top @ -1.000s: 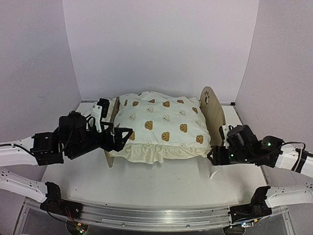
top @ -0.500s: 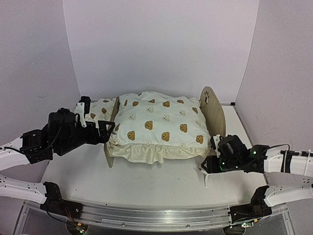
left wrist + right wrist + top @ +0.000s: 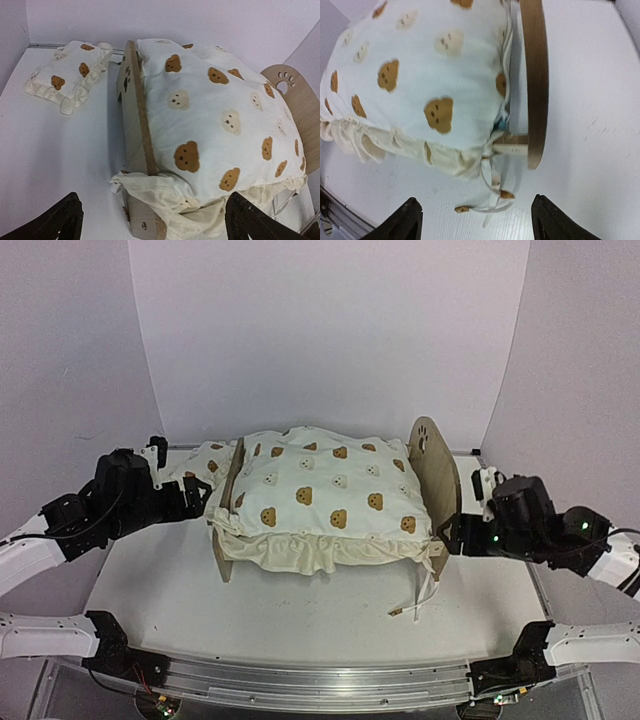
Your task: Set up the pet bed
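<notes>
Black left fingers point(image 3: 60, 222) wide (empty), right fingers point(image 3: 405, 222) likewise, flanking pet bed point(image 3: 432, 468).

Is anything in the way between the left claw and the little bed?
Nothing visible. The open left gripper faces the wooden end of the bed across bare table. The pillow lies off to the side, not between them, and the cushion sits on the bed itself.
</notes>
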Motion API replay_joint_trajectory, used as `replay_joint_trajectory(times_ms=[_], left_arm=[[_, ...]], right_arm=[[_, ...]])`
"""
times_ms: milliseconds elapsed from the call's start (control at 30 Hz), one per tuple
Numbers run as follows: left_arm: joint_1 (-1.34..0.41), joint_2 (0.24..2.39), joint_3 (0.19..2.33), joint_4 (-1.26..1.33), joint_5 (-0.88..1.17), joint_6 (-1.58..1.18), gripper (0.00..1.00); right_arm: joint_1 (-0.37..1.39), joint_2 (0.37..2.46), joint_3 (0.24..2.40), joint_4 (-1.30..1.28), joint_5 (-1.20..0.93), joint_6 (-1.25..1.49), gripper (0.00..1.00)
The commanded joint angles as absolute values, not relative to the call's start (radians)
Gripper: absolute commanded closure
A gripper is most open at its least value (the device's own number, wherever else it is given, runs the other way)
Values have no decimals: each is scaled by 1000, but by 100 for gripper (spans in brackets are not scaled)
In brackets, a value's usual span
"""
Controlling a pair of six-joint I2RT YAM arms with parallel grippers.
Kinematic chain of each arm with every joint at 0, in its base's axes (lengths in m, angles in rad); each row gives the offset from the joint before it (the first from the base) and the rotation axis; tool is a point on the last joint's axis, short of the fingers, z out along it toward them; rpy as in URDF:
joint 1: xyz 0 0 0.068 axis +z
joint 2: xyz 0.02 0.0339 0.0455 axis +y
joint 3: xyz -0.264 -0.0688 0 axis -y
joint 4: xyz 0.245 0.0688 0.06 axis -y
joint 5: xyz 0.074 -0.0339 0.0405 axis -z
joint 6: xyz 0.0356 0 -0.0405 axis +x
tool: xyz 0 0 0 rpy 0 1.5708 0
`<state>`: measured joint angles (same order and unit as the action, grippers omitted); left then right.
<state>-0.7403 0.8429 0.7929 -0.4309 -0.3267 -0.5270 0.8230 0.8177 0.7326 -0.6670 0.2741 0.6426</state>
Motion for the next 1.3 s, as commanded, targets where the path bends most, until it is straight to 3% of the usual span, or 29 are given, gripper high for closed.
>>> replay_joint_trajectory(times_ms=[0, 233, 400, 633, 733, 767, 900, 1067, 1267], left_arm=[[-563, 881, 845, -414, -86, -520, 1], [-486, 934, 825, -378, -19, -474, 1], [-482, 1006, 780, -271, 148, -474, 6], [-483, 1049, 752, -209, 291, -460, 11], [-483, 1042, 758, -197, 354, -433, 10], [-484, 1046, 764, -190, 385, -427, 9], [-499, 1081, 774, -142, 548, -390, 9], [-509, 1152, 799, -130, 546, -348, 9], [-509, 1241, 864, -142, 562, -304, 9]], right_arm=[[818, 975, 981, -814, 556, 424, 24], [705, 1263, 1210, -853, 633, 244, 25], [571, 1363, 1233, -809, 624, 201, 43], [393, 1304, 1180, -804, 650, 189, 82], [381, 1259, 1157, -802, 609, 179, 88], [381, 1249, 1163, -811, 561, 171, 85], [401, 1208, 1293, -898, 422, 111, 55], [561, 1258, 1509, -1000, 467, 13, 29], [868, 1364, 1462, -857, 174, -137, 21]])
